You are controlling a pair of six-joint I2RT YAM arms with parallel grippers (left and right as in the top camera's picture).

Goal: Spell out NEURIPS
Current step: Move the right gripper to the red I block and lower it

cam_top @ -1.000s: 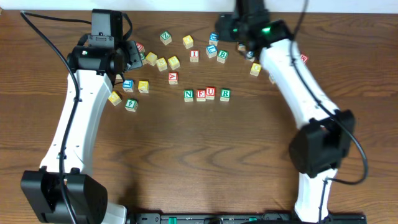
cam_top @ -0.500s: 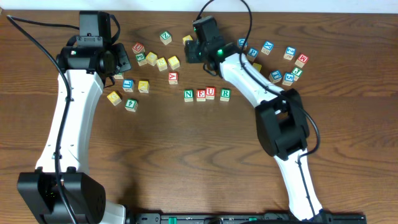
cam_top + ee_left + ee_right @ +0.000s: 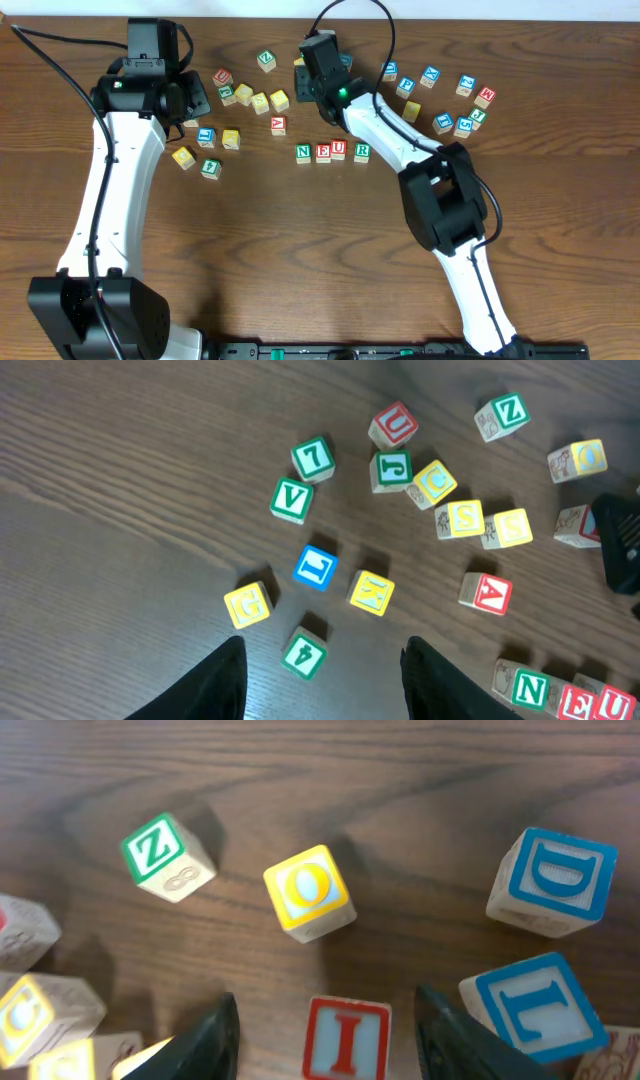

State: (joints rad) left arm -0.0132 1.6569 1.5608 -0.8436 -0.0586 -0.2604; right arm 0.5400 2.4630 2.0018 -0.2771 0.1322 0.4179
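Overhead, word so far: N cube (image 3: 303,153), E cube (image 3: 323,152), U cube (image 3: 339,150) and R cube (image 3: 362,152) stand in one straight row at mid-worktop, side by side, reading N E U R.
Row colours: green N, red E, red U, green R, all with white letters.
Next letter: the I cube (image 3: 345,1038) has a red I in a red frame on white. It sits flat on the wood between the fingers of the right tool (image 3: 330,1030).
Right tool: spread, with a finger on each side of the I cube and wood showing in both gaps.
Readable near it: green Z cube (image 3: 158,855), yellow O cube (image 3: 309,890), blue D cube (image 3: 555,880), blue L cube (image 3: 535,1010).
Left tool (image 3: 325,685): spread, holding nothing, above the left scatter.
Readable below it: green 4 cube (image 3: 303,653) just ahead of the gap, yellow G cube (image 3: 247,604), red A cube (image 3: 486,593).
Worktop (image 3: 300,250): dark wood.
Open room: bare wood lies right of the R cube and all along the near side of the row. The loose cubes crowd the far side, close to the far edge.
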